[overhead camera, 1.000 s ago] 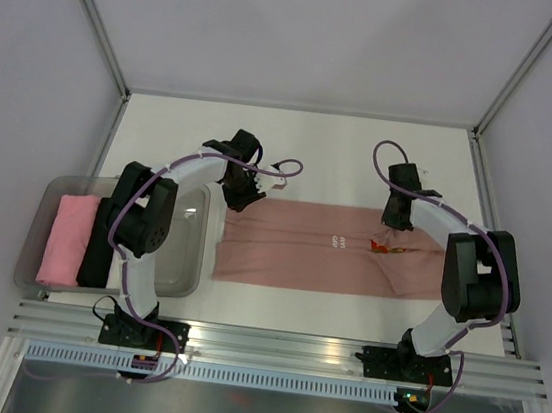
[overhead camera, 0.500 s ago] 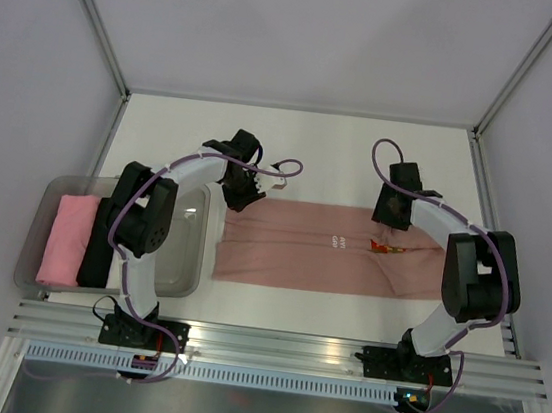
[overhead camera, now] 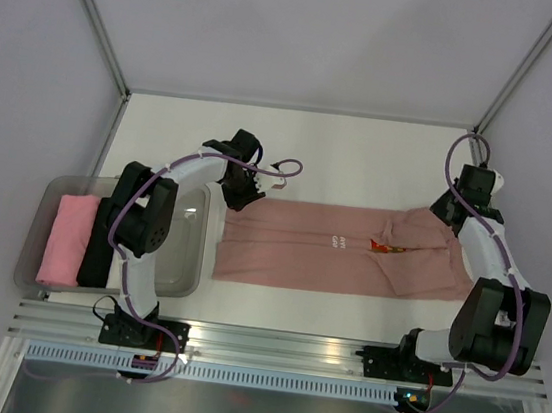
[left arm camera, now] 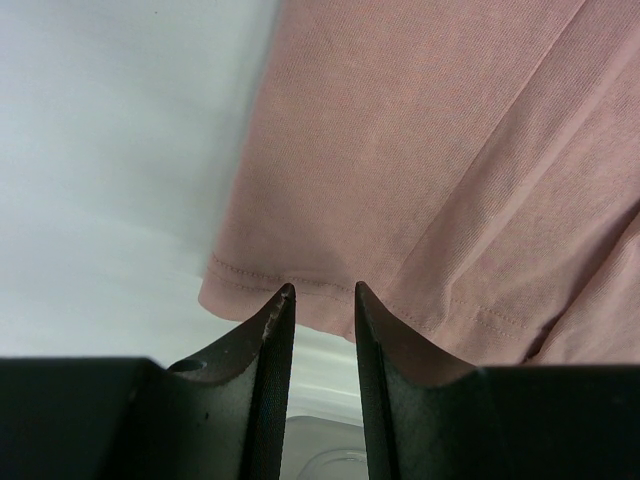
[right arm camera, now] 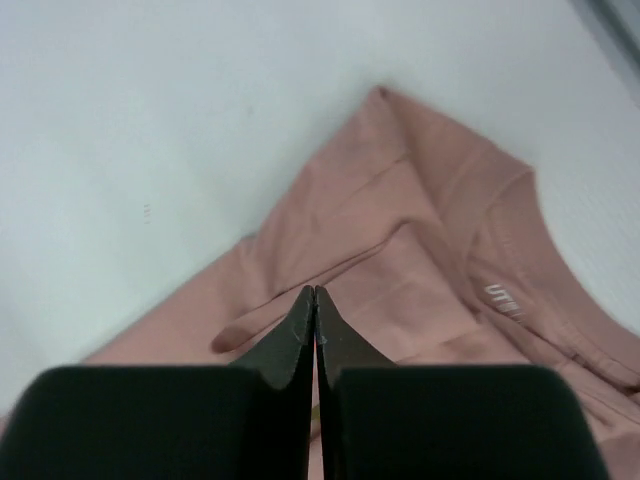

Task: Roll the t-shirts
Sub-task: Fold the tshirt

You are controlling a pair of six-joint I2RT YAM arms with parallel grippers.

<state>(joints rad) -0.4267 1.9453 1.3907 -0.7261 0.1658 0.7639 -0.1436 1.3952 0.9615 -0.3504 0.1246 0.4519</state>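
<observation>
Item: t-shirt (overhead camera: 300, 260). Hem (left arm camera: 250, 275) just ahead of left claw (left arm camera: 322, 288), apart; to be gripped. Right claw (right arm camera: 315, 290) together, empty above the shirt; cloth to be drawn taut.

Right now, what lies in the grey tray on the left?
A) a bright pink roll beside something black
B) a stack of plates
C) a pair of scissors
A: the top view shows the tray holding a bright pink roll with a black bundle right beside it.
</observation>
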